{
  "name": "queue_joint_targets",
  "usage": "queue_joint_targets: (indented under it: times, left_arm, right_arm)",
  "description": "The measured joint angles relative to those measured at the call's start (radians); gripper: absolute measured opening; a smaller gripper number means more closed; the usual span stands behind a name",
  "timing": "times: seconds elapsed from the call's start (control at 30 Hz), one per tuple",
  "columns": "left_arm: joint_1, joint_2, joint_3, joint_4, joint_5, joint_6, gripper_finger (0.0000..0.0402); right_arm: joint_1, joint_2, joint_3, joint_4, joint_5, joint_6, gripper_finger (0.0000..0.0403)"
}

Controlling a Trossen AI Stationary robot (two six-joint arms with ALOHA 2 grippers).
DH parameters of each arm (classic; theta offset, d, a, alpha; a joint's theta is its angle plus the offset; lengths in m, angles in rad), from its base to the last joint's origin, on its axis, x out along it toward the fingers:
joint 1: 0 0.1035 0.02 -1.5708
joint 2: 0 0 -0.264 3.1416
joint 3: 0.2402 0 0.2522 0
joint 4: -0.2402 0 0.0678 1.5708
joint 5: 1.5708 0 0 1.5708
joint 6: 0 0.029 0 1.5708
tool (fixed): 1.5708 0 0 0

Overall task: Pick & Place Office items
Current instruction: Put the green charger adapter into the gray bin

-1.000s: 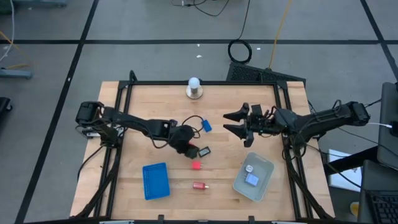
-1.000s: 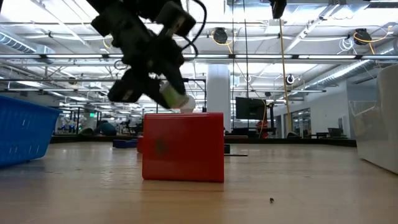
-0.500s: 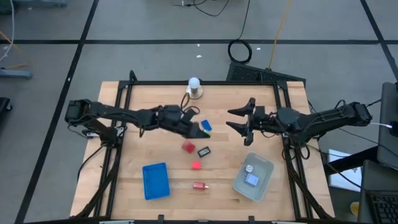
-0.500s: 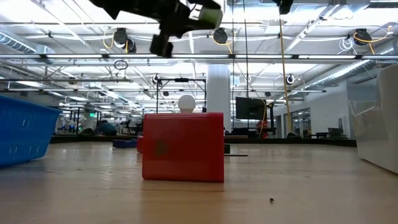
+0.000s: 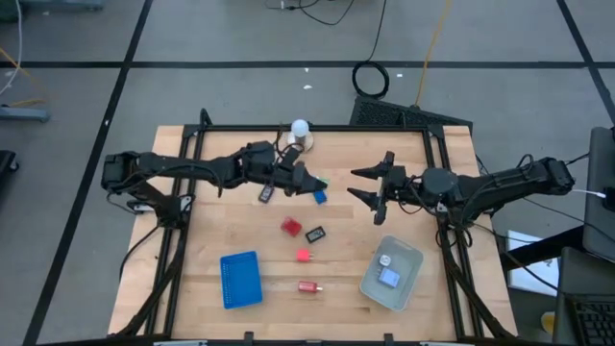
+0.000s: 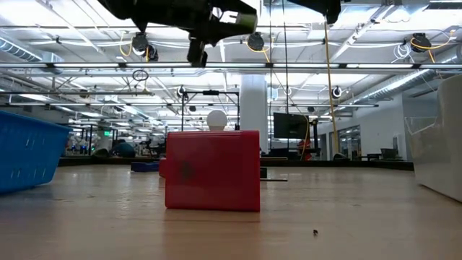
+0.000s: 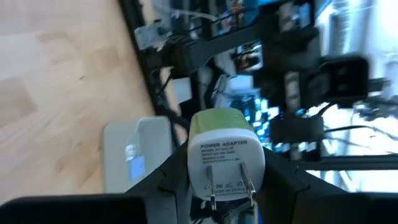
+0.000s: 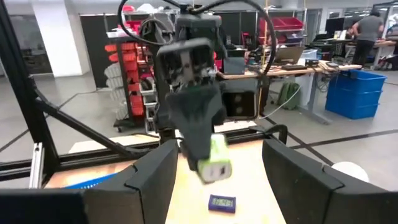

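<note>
My left gripper (image 5: 309,183) is shut on a green-and-white power adapter (image 7: 225,155), high above the table's middle and close to the far edge. The adapter also shows in the right wrist view (image 8: 212,158) and the low view (image 6: 242,16). My right gripper (image 5: 363,185) hangs open to its right, fingers facing it, with nothing between them. On the table lie a red block (image 5: 290,227), a black rectangle (image 5: 315,233), a pink piece (image 5: 304,256), a red piece (image 5: 308,286) and a blue piece (image 5: 318,196). My left gripper pinches the adapter's two opposite sides (image 7: 194,168) between its two fingers (image 7: 171,180). The fingers lie about level, pointing toward the table's right. The adapter is lifted clear of the table, its white face with the two prongs turned back toward the wrist and its green end pointing forward.
A flat blue tray (image 5: 240,279) lies near the front left. A clear grey bin (image 5: 392,274) with small pieces inside stands at the front right. A white ball on a round base (image 5: 300,133) stands at the far edge. Dark frame rails run along the table's edges.
My left gripper has risen from just above the red block, carrying the adapter up and toward the table's far edge, and has tipped from pointing down to about level. It has stayed shut on the adapter. The red block now lies uncovered.
</note>
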Motion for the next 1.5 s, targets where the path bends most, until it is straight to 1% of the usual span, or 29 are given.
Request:
queue_joint_targets:
  times: [0.27,0.47,0.77,0.83,0.93,1.2,1.5]
  left_arm:
    - [0.028,0.003,0.000,0.086,0.018,-0.038,0.0128]
    - [0.028,0.005,0.000,0.089,0.026,-0.053,0.0128]
    - [0.026,0.005,0.000,0.089,0.054,-0.058,0.0128]
    - [0.026,0.005,0.000,0.089,0.060,-0.065,0.0128]
    - [0.026,0.005,0.000,0.089,0.070,-0.070,0.0128]
    - [0.026,0.005,0.000,0.090,0.080,-0.080,0.0128]
    - [0.026,0.005,0.000,0.127,0.080,-0.084,0.0128]
  right_arm:
    - [0.000,0.038,0.000,0.002,-0.005,0.038,0.0226]
    - [-0.005,0.094,0.000,0.022,-0.006,0.056,0.0226]
    - [-0.032,0.167,0.000,0.119,-0.010,0.057,0.0226]
    - [-0.039,0.173,0.000,0.122,-0.013,0.057,0.0226]
    - [-0.054,0.173,0.000,0.122,-0.066,0.057,0.0226]
    - [-0.089,0.173,0.000,0.134,-0.086,0.057,0.0226]
    - [-0.105,0.196,0.001,0.201,-0.092,0.065,0.0226]
